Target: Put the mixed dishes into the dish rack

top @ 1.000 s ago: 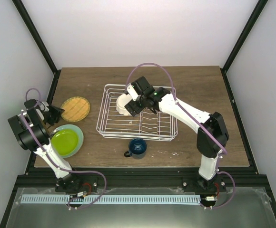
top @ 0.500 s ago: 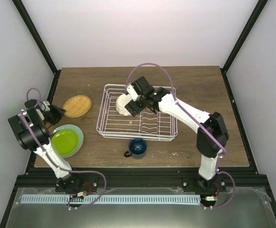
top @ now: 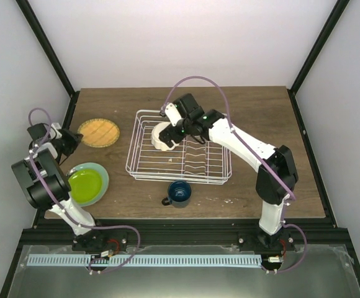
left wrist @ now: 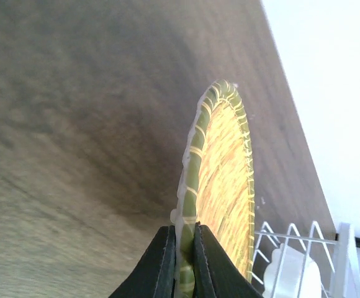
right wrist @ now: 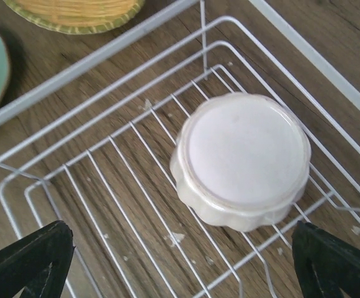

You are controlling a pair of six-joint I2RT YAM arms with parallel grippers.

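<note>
Closest to the near edge of the counter (top: 261, 118), about halfway along it, the dark blue mug (top: 180, 193) sits upright with its handle pointing left. Toward the near left corner lies the pale mint-green plate (top: 103, 176), with the lime-green dish (top: 84, 185) resting in it.

Past the mug, in the middle of the counter, stands the white wire dish rack (top: 211, 164). The cream scalloped bowl (right wrist: 242, 158) is upside down on the rack's floor wires, in the left part of it. The right gripper (top: 179, 127) hangs just above the bowl. Its fingers (right wrist: 28, 261) are spread wide, one to each side, and nothing is between them. They are not touching the bowl.

Along the left edge, about level with the rack's far half, is the flat plate (top: 99, 132), yellow and woven-looking with a greenish rim. It is close beside the rack. The left gripper (left wrist: 179, 261) comes at it from the left edge side. Its two dark fingers (left wrist: 161, 264) are pinched tight on the plate's rim, one on each face. I can't tell whether the plate's far side rests on the wood or is clear of it.
</note>
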